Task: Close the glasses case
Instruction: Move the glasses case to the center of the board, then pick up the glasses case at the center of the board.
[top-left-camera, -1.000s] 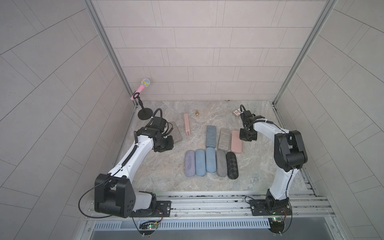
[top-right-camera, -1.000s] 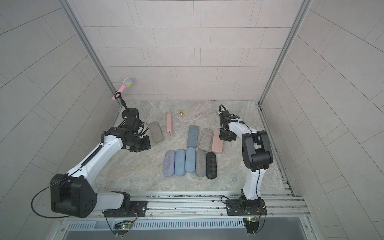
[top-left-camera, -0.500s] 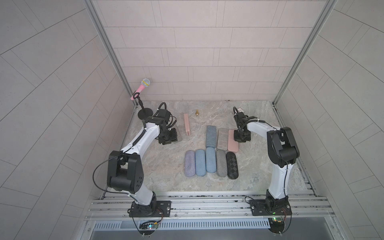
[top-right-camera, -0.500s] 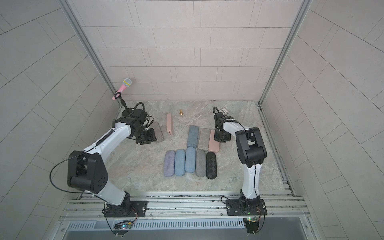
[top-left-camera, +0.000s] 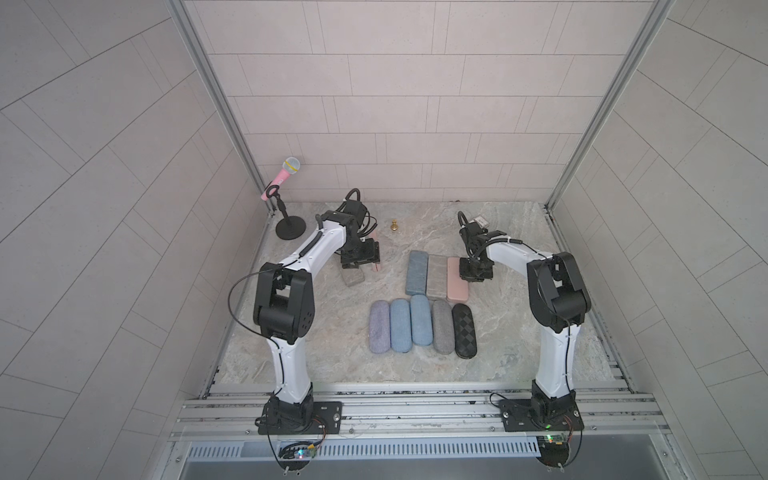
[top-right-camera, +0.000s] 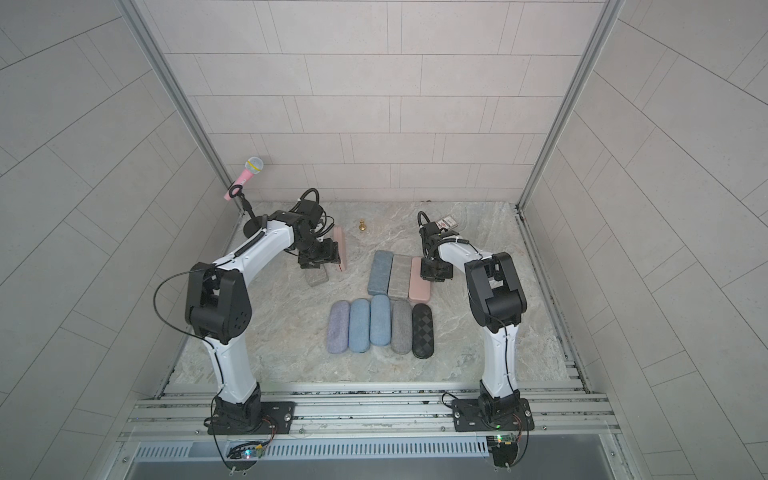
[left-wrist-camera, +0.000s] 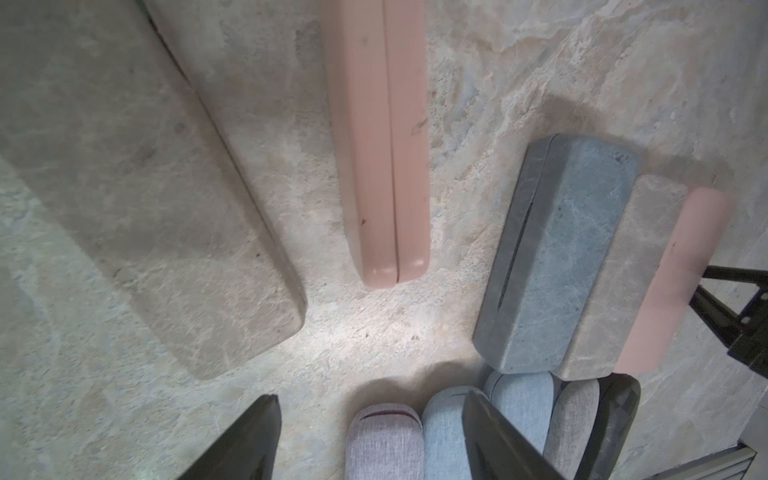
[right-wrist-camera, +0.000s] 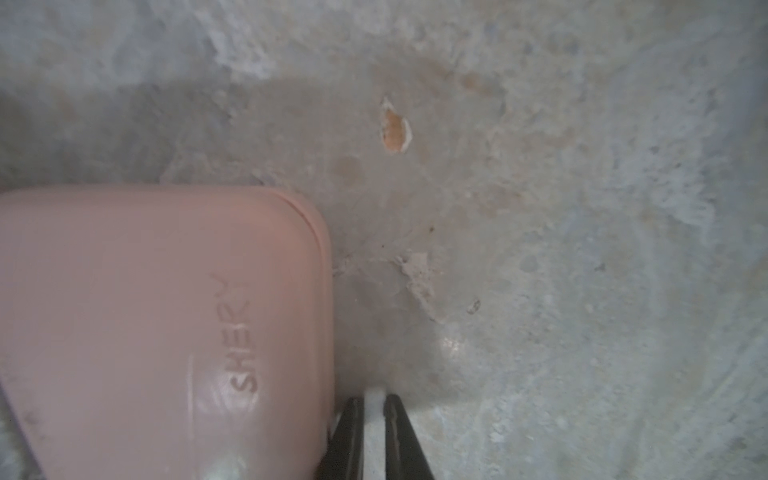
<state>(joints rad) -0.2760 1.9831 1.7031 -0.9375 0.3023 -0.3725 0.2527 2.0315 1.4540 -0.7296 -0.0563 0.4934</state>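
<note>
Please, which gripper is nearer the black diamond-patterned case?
Right. The right gripper is just behind the black diamond-patterned case; the left gripper is farther off, by the upright pink case.

Embossed word "SHERY" on the lid of the pink case (right-wrist-camera: 145, 311), beside one rounded corner, same case at the right end of the far row in a top view (top-left-camera: 457, 279), red print on the small box (top-right-camera: 448, 222) far right, too small to read

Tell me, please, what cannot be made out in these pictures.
- Lone grey case: both top views, far end hidden beneath the left claw.
- Small gold object: top views, too small to identify.
</note>
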